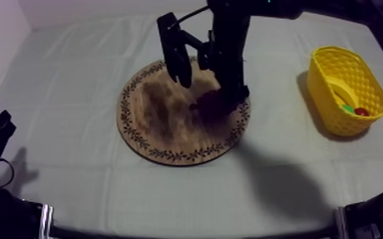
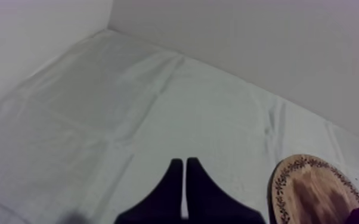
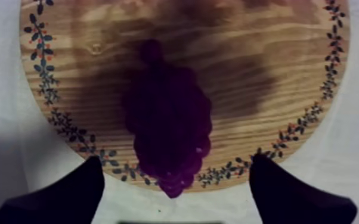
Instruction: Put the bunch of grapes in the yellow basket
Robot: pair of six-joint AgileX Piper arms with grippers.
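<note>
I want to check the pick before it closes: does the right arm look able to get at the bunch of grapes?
Likely yes: the right tool is open right above the bunch of grapes, which lies alone on the wooden board, nothing covering it.

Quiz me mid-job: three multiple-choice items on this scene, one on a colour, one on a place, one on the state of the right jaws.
1. The basket is: A red, B yellow, C blue.
2. The grapes lie: A on the board, B in the basket, C on the bare cloth.
3. The right jaws are: A shut on the grapes, B shut on nothing, C open.
Answers: 1 B, its lattice wall is yellow. 2 A, they rest on the wood near its patterned rim. 3 C, the two fingers stand apart, either side of the grapes and clear of them.
</note>
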